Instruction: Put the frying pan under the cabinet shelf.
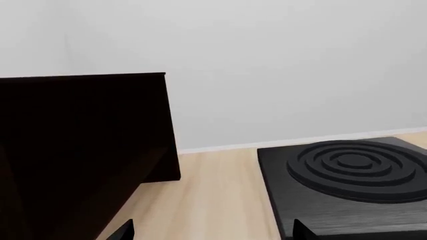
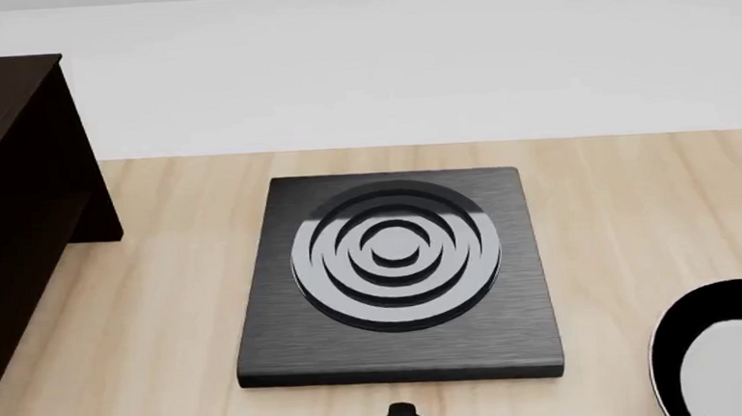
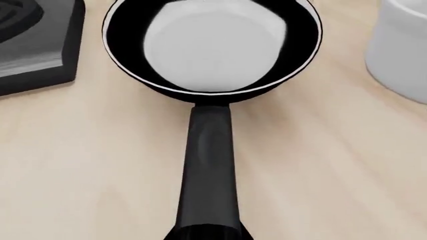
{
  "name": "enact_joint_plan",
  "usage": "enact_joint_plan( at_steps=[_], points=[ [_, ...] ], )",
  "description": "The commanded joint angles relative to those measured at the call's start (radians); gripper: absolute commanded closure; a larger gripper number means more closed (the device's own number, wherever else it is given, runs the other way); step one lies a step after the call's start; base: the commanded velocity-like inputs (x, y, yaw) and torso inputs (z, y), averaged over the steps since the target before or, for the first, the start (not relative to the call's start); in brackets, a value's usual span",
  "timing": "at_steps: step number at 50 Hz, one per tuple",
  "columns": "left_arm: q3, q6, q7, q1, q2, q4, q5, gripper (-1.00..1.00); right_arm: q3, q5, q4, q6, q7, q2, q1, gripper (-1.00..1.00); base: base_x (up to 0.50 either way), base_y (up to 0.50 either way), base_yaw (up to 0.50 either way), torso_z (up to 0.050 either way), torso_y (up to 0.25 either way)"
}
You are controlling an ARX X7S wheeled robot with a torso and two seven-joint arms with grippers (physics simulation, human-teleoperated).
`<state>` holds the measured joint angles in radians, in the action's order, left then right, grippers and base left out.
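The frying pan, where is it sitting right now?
The frying pan lies on the wooden counter at the head view's lower right, right of the hob plate.

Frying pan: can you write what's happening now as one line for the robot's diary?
frying pan: on table, gripped by right gripper | handle toward right wrist camera | cabinet: far left | stove plate: between | left gripper: open, empty

Black frying pan (image 3: 212, 50), thin light rim, glossy pale inside. Near-black brown cabinet shelf (image 2: 16, 201). Dark grey hob plate (image 2: 397, 274), concentric rings. Light wood-grain table (image 2: 642, 211). White bowl (image 3: 400, 50).
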<state>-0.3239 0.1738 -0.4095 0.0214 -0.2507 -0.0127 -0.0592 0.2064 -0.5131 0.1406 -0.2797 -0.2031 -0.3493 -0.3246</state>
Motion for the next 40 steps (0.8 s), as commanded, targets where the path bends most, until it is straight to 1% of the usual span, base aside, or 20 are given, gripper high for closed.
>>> enact_joint_plan(
  at_steps=[1,22,34,40],
  points=[
    [-0.005,-0.004,-0.007,-0.001,-0.004,-0.003,0.003,-1.0,0.022,0.026,0.183,-0.035,-0.029,-0.034,-0.009,1.0,0.0,0.0,0.0,0.0,0.0],
    [-0.024,0.006,-0.012,-0.004,-0.013,-0.001,0.019,-1.0,0.066,0.007,0.314,-0.07,-0.083,-0.061,-0.03,1.0,0.0,0.0,0.0,0.0,0.0],
    [-0.037,-0.014,-0.004,-0.005,-0.022,-0.016,0.019,-1.0,0.084,-0.028,0.422,-0.145,-0.113,-0.111,-0.017,1.0,0.0,0.0,0.0,0.0,0.002],
    [-0.042,-0.001,-0.006,-0.002,-0.027,-0.018,0.026,-1.0,0.077,-0.043,0.457,-0.184,-0.126,-0.133,0.008,1.0,0.0,0.0,0.0,0.0,0.002]
  ],
)
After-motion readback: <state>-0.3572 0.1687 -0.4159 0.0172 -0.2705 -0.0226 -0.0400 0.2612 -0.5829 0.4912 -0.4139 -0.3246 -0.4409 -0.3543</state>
